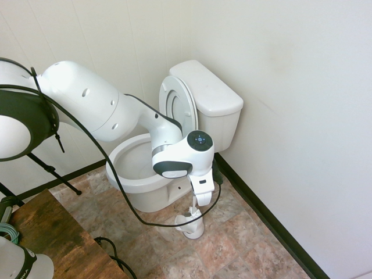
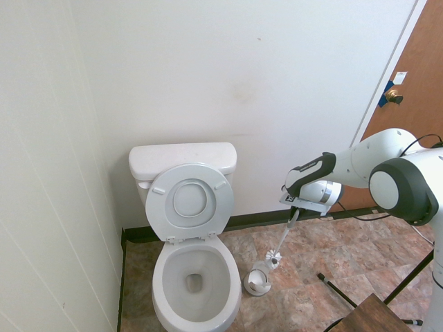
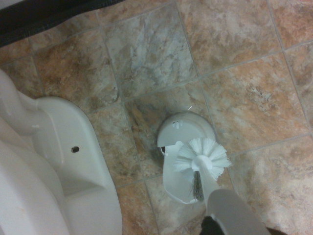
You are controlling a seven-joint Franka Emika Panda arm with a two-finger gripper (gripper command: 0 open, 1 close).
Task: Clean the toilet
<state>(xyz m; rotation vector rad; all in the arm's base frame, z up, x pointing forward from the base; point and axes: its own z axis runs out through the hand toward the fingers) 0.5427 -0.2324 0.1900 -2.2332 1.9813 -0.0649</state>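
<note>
Scrubbing not yet begun: my hand (image 2: 296, 209) is clenched on the brush (image 2: 283, 240), its bristles hanging just above the holder (image 2: 257, 281) on the floor, at three o'clock of the toilet (image 2: 191, 277), whose lid stands up

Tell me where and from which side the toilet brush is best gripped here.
By the upper end of its handle, from above. The toilet brush hangs tilted, bristle head down just above its holder beside the toilet, so only the slim handle top is free, where the claw already sits.
</note>
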